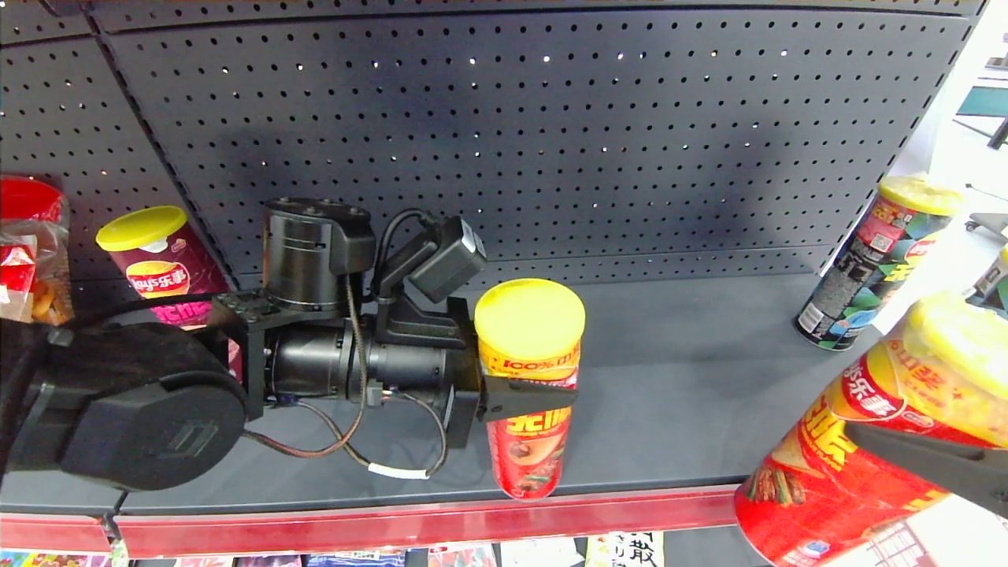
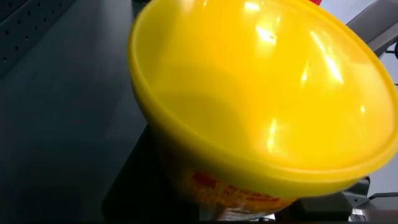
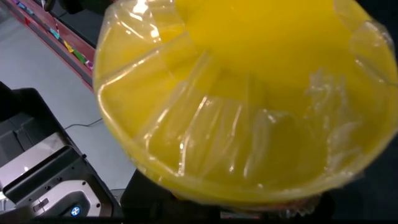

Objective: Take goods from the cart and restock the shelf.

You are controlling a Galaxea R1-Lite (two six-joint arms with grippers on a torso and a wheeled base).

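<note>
Left gripper (image 1: 529,386): jaws clamped on the red can (image 1: 526,449) from the side, just under its yellow lid (image 1: 529,319). The can is upright at the front of the shelf (image 1: 693,394), right behind the red edge strip (image 1: 394,524). I can't tell if its base is seated on the shelf or just off it. The left wrist view looks down on the same lid (image 2: 261,93).

Right gripper (image 1: 906,461): closed on a second red can (image 1: 819,488). This one is tilted and held out in front of the shelf, below its right end, not over it yet. Its lid has plastic wrap on it (image 3: 249,99).

Already on the shelf:
- maroon can (image 1: 161,268) at the back left, just beside the left arm
- dark can (image 1: 870,268) near the right end
- snack bag (image 1: 27,260) at the far left

Status, my read:
- **Can one:** basically at its spot. Confirm it's seated, open the jaws, back out sideways without tipping it. It sits close to the edge, so nudging it deeper first would be safer.
- **Can two:** not placed. The wide gap between the red can and the dark can looks like its slot, and it needs righting first.
- **Overall:** restock partly done. I can't judge how much more is to come.
</note>
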